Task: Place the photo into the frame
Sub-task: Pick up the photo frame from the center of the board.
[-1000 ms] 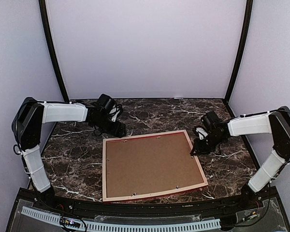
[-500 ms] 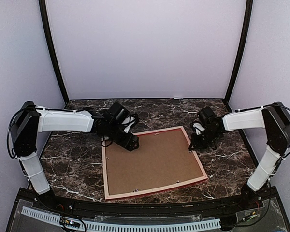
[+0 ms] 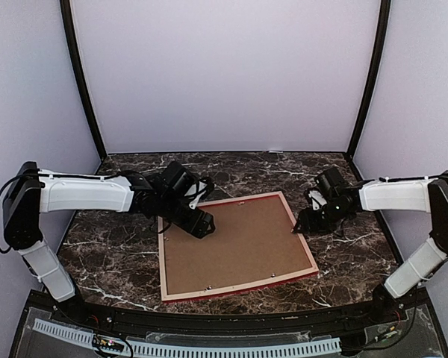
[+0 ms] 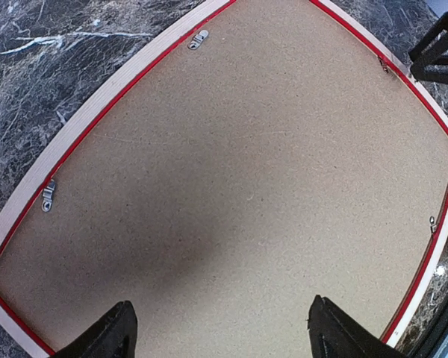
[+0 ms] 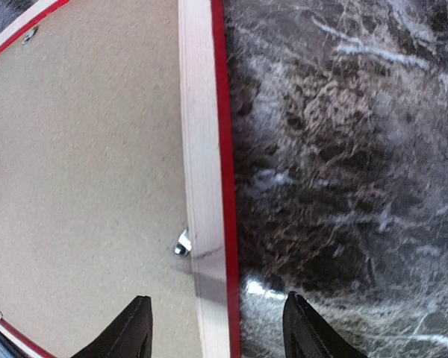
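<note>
The red frame (image 3: 239, 288) lies face down on the marble table, its pale wood rear edges up and a brown backing board (image 3: 235, 242) filling it. The photo is hidden. My left gripper (image 3: 201, 224) hovers open over the board's far-left part; in the left wrist view the left gripper (image 4: 220, 304) has only board (image 4: 231, 164) between its fingers. My right gripper (image 3: 302, 224) stands open at the frame's right rail. In the right wrist view the right gripper (image 5: 216, 298) straddles that rail (image 5: 198, 134) without touching it.
Small metal tabs (image 4: 49, 195) (image 5: 182, 244) sit along the inside of the frame's rails. Dark marble tabletop (image 3: 112, 246) surrounds the frame. Pale walls close the back and sides, and a black rail runs along the near edge (image 3: 224, 322).
The right gripper has opened off the frame's right rail. The frame has turned slightly, its right side farther back. The left gripper has moved from beyond the far-left corner to over the board.
</note>
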You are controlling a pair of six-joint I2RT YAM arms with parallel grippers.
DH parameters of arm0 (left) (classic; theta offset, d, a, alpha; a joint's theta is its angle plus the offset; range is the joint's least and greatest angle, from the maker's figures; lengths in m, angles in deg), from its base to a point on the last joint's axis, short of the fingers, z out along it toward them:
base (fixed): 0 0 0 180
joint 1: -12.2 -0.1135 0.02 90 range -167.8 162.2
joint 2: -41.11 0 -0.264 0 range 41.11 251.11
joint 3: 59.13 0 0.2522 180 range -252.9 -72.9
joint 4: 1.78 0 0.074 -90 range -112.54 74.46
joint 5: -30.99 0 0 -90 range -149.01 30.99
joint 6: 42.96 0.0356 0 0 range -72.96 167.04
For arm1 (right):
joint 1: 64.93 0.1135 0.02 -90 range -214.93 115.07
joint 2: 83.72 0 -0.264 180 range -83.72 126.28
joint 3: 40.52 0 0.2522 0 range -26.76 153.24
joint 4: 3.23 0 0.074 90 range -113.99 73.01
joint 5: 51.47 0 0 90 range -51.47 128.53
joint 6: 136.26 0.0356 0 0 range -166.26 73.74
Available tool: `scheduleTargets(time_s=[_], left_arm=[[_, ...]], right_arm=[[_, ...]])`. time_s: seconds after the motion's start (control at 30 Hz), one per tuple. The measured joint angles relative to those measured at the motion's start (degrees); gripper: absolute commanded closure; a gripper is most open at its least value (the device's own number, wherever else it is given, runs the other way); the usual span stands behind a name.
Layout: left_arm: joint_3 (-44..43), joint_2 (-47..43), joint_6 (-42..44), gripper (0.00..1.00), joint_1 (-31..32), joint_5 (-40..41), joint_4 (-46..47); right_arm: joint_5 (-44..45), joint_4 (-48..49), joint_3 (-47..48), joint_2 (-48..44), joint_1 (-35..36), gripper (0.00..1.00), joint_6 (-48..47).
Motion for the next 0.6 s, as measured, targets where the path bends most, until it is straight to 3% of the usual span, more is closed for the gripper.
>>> scheduleTargets(time_s=[0.33, 0.6], left_arm=[[1.3, -2.8, 0.0, 0.18, 0.0, 0.8, 0.4], [3.1, -5.2, 0.1, 0.18, 0.7, 0.3, 2.7]], right_arm=[[0.4, -0.6, -10.6, -8.3, 3.9, 0.54, 4.5], [2.4, 1.7, -11.3, -7.6, 5.7, 0.84, 6.0]])
